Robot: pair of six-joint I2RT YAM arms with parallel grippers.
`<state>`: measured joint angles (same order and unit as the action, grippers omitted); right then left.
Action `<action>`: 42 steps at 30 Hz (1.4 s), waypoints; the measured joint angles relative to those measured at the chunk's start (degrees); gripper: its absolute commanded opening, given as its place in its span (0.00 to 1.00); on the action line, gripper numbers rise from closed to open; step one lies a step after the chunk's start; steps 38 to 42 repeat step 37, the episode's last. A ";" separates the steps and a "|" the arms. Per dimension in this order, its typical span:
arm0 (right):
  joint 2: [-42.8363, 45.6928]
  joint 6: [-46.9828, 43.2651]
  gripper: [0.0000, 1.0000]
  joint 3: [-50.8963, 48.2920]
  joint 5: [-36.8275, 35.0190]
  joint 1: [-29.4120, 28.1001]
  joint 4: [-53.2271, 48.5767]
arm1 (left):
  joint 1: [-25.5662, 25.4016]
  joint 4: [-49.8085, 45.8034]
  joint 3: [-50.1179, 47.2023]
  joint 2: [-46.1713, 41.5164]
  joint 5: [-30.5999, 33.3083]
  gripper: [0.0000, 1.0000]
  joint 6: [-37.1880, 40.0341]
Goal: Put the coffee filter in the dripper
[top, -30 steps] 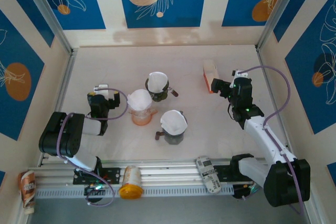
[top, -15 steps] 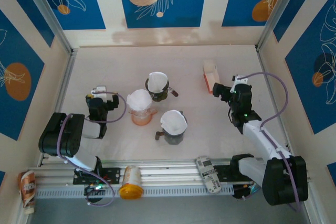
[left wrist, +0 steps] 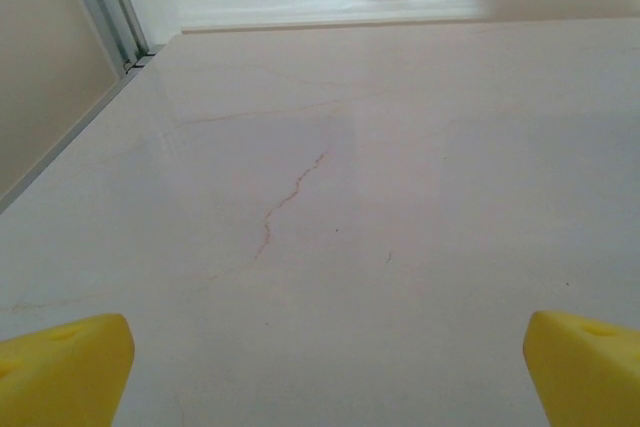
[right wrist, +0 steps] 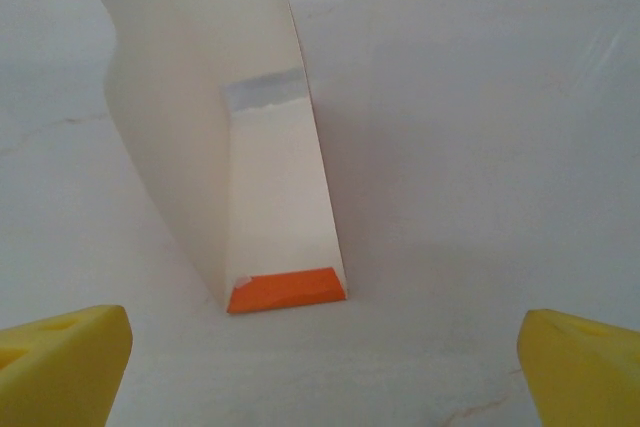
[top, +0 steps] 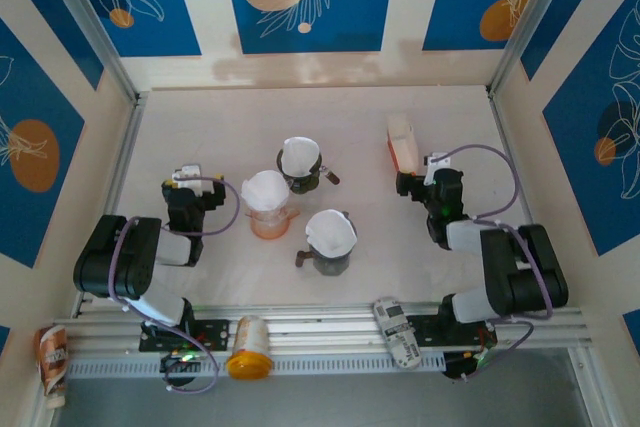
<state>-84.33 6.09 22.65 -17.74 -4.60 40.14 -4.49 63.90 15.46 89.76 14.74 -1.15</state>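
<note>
At the left of the table [top: 220, 127], the left gripper [top: 186, 179] sits low with its yellow fingertips [left wrist: 62, 371] spread wide, nothing between them. Just right of it stands an orange dripper [top: 270, 222] lined with a white coffee filter [top: 265, 190]. Behind and to its right, a dark dripper [top: 303, 179] carries a second filter [top: 299, 155]; nearer the arms, a grey dripper [top: 330, 259] carries a third filter [top: 331, 230]. Further right, a white carton [top: 401, 137] with an orange base stands upright. The right gripper [top: 408, 184] faces that carton from just beside it, jaws fully apart, not touching it. The carton stands ahead of the gap between its fingers.
</note>
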 measured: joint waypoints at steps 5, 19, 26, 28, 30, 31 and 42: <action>-3.39 0.63 0.99 -0.13 1.77 2.78 3.72 | 0.02 0.02 0.00 0.00 -0.02 1.00 0.02; -3.32 1.03 0.99 -0.11 3.04 2.91 5.77 | 0.15 0.00 0.00 0.00 -0.17 1.00 0.00; -3.32 1.03 0.99 -0.11 3.06 2.91 5.77 | 0.15 0.00 0.00 0.00 -0.20 1.00 0.00; -3.32 1.03 0.99 -0.13 3.06 2.91 5.77 | 0.15 0.00 0.00 0.00 -0.17 1.00 0.02; -3.32 1.03 0.99 -0.11 3.08 2.91 5.77 | 0.15 0.00 0.00 0.00 -0.20 1.00 0.02; -3.32 1.03 0.99 -0.13 3.17 2.91 5.77 | 0.15 0.00 0.00 0.00 -0.20 1.00 0.02; -3.32 1.03 0.99 -0.11 3.19 2.91 5.77 | 0.15 0.00 0.00 0.00 -0.20 1.00 0.02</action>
